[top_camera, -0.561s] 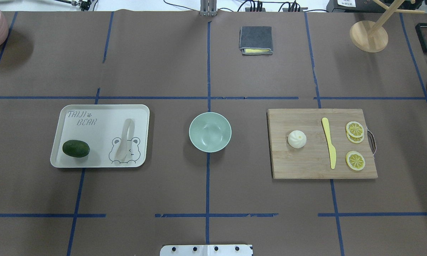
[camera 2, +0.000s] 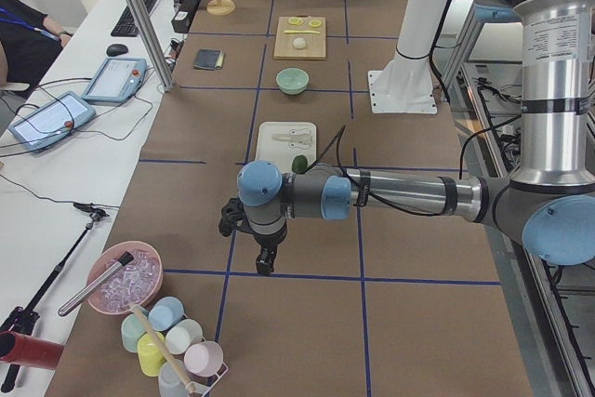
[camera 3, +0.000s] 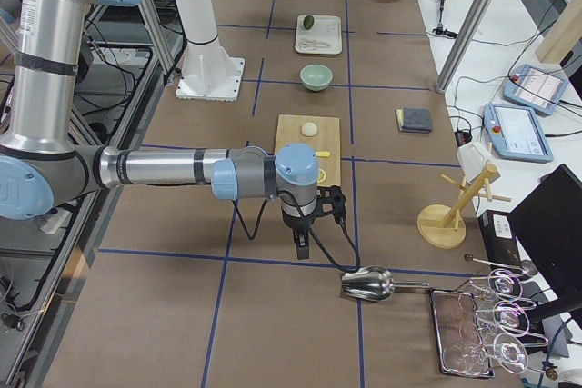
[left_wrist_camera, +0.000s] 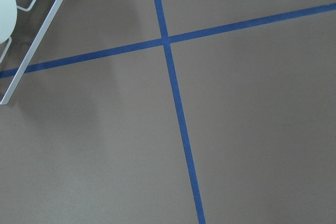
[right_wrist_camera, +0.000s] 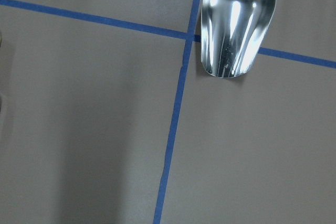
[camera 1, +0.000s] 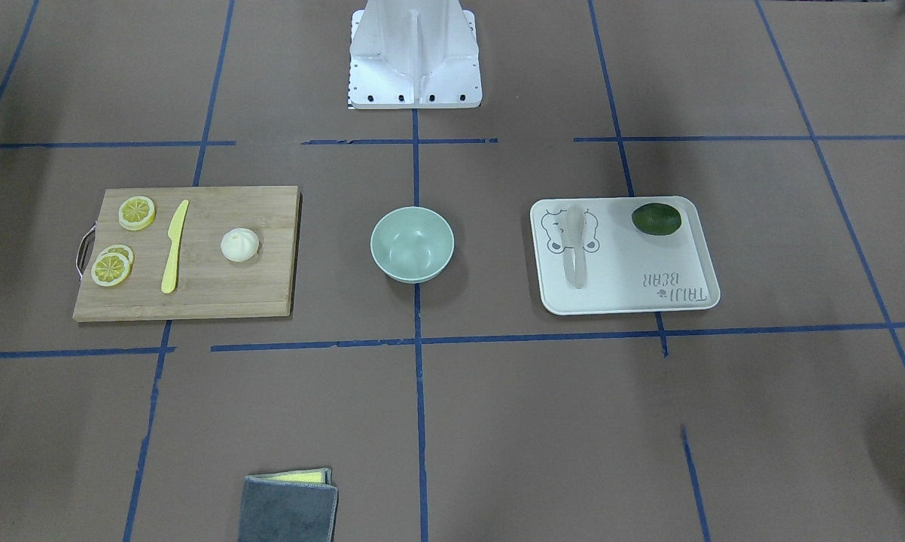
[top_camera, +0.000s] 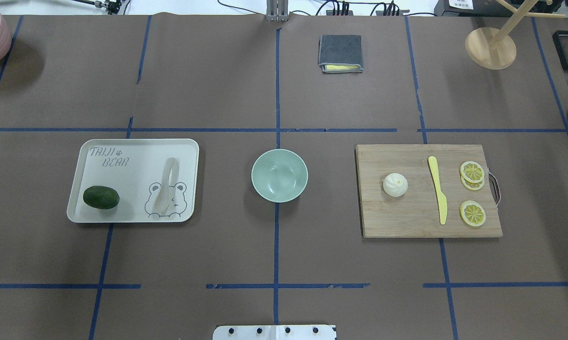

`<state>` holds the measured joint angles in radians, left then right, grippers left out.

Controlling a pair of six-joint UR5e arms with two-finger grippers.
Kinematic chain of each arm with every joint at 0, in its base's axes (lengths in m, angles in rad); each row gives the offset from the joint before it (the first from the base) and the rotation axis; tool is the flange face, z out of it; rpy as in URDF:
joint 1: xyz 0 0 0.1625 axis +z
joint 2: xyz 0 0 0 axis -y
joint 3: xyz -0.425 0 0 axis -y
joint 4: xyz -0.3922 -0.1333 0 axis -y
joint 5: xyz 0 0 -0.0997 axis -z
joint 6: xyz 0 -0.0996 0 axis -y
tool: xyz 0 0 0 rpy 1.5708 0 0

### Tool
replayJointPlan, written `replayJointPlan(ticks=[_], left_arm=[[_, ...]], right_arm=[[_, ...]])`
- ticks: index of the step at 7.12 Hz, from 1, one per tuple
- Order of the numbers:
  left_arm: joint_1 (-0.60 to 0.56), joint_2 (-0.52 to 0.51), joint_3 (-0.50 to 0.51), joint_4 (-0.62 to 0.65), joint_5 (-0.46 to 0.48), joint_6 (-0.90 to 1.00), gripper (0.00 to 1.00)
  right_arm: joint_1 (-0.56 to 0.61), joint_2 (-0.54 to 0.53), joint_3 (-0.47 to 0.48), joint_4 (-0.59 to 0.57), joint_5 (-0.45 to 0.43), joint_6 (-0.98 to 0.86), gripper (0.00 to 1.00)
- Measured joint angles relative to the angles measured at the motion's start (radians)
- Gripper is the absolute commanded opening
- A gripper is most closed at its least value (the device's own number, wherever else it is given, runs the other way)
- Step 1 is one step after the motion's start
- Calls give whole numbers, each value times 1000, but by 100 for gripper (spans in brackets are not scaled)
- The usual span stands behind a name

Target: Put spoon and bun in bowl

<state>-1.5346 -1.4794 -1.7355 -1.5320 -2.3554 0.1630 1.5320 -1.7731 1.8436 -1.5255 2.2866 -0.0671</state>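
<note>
l→r per overhead cam. left claw hangs over the brown-paper desk past the tray's outer end, outside the overhead frame. Only the side cam shows it, fingers are wide open.

Next: white rectangular bear-print tray w/ small off-white soup spoon on its right half, over the bear drawing. Spoon long axis runs roughly near–far from robot, slight tilt. Wider scoop end looks robot-side, handle far side. Dark green oval avocado is on the same tray, apart from spoon, on the side facing the left claw. Left arm is nearer, so spoon is its pick imo. Spoon lies inboard of that claw, toward centre, w/ avocado in between.

Centre: round pale mint-green bowl, nothing in it yet, between tray and board, apart from both.

Right: bamboo cutting board w/ small round white pleated bun on its bowl-side part. Long flat yellow knife and lemon slices sit further out, between bun and right claw. That claw is parked beyond the board's outer end near a shiny metal scoop; wide open too.

Desk is flat matte paper w/ blue tape grid.
</note>
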Motion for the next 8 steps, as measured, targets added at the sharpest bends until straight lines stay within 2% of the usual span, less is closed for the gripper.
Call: replayJointPlan(ticks=[2, 4, 6, 8], left_arm=[[8, -9, -3, -92, 4, 1, 100], [37, -52, -1, -256, 4, -2, 100], [78, -165, 8, -351, 1, -3, 100], [147, -251, 30, -536, -3, -112, 100]], right_arm=[[-19, 77, -13, 60, -4, 4, 100], [-29, 145, -43, 120, 16, 39, 100], [-33, 166, -53, 131, 34, 99, 100], [-33, 167, -54, 134, 37, 111, 100]])
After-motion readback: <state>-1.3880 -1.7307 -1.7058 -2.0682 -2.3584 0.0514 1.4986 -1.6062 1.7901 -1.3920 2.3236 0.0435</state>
